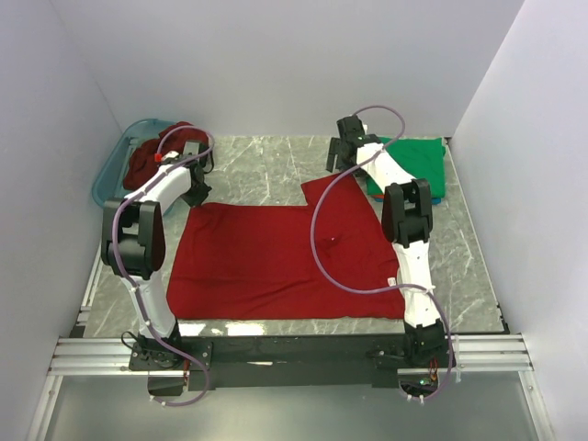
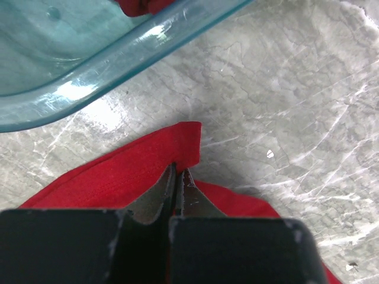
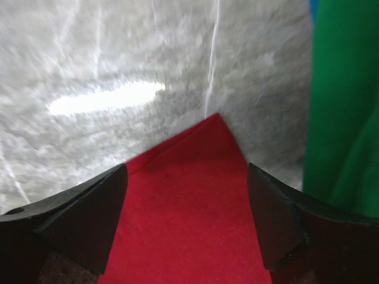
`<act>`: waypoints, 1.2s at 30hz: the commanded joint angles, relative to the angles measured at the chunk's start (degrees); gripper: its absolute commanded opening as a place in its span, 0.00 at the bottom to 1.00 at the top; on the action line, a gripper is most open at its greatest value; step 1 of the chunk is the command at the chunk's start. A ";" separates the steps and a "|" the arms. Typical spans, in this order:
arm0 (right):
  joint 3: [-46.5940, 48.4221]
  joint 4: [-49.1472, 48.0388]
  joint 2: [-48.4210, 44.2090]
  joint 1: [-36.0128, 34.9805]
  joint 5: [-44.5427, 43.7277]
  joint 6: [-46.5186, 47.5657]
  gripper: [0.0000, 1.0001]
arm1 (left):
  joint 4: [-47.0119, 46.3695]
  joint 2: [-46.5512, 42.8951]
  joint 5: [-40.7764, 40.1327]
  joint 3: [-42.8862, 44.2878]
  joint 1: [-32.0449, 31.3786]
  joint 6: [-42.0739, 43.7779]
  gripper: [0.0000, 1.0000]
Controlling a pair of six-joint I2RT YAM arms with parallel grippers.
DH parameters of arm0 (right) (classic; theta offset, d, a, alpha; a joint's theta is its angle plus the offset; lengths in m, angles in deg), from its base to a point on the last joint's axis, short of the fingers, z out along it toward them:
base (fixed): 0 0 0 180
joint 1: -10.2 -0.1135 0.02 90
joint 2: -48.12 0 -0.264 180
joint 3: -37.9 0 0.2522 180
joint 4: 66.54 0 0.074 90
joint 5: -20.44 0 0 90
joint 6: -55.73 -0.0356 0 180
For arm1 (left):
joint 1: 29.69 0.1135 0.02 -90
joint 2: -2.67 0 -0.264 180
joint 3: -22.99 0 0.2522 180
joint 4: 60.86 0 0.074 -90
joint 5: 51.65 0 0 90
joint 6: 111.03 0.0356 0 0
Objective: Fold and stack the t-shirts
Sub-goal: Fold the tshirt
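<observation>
A bright red t-shirt (image 1: pixel 276 257) lies spread flat on the marble table. My left gripper (image 1: pixel 195 188) is at its far left corner, shut on a fold of the red cloth (image 2: pixel 148 165). My right gripper (image 1: pixel 342 163) is open above the shirt's far right sleeve corner (image 3: pixel 201 177), one finger on each side of the cloth tip. A green t-shirt (image 1: pixel 418 165) lies folded at the far right and shows in the right wrist view (image 3: pixel 343 118). A darker maroon shirt (image 1: pixel 152 161) sits in the basket.
A translucent teal plastic basket (image 1: pixel 115 170) stands at the far left, close to my left gripper, and its wall shows in the left wrist view (image 2: pixel 89 59). White walls enclose the table on three sides. A blue edge (image 3: pixel 312 9) shows by the green shirt.
</observation>
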 commanded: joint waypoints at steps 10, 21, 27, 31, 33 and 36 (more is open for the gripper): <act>2.18 4.38 3.58 0.00 0.77 1.05 0.79 | 1.25 -2.39 -1.82 0.67 -0.27 0.78 0.00; 4.90 -1.33 4.11 0.00 -1.08 -1.50 0.82 | 0.28 -2.66 -0.24 -0.21 -0.53 1.92 0.00; 8.77 0.51 7.18 0.35 -0.28 -2.29 0.82 | 0.29 -2.75 -0.59 -0.65 -0.45 2.01 0.00; 8.69 3.06 7.63 0.43 -0.54 -2.03 0.80 | 0.10 -3.27 -0.94 -1.09 -0.53 2.45 0.01; 7.20 3.24 6.93 0.35 -1.94 -1.24 0.72 | 0.54 -3.27 -1.29 -1.00 -0.53 2.45 0.00; 6.58 5.26 6.57 0.35 -4.50 -0.54 0.60 | 0.02 -3.19 -1.38 -1.35 -0.53 2.89 0.00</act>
